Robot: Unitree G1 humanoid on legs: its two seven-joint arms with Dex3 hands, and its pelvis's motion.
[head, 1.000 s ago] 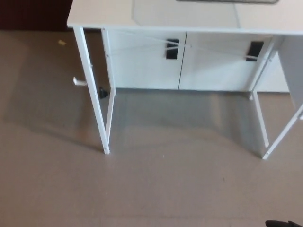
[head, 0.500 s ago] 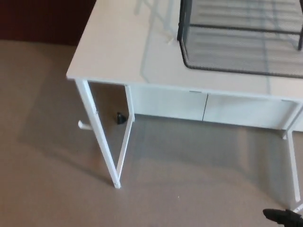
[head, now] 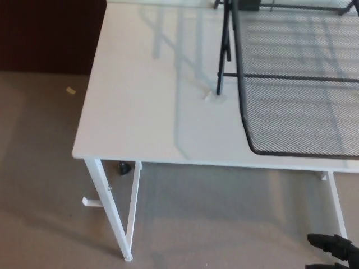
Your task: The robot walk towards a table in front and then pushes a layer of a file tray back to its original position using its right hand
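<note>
A black wire-mesh file tray (head: 297, 84) stands on the white table (head: 146, 112) at the upper right. Its lower layer (head: 303, 126) is pulled out toward me, and its front rim reaches almost to the table's near edge. A black upright post (head: 223, 50) of the tray frame rises at the layer's left. At the bottom right corner only the black tips of my right hand (head: 332, 246) show, below the table edge and apart from the tray. I cannot tell how that hand stands. My left hand is out of the picture.
White table legs (head: 115, 216) stand at the near left corner over a grey carpet. A small black object (head: 124, 167) lies on the floor under the table. A dark wall (head: 50, 33) runs along the upper left, with a scrap (head: 70, 90) on the floor beside it.
The whole picture has shifted as the camera moved closer and higher: the tabletop and tray now fill the view, where a second ago mostly the table's underside and legs showed.
</note>
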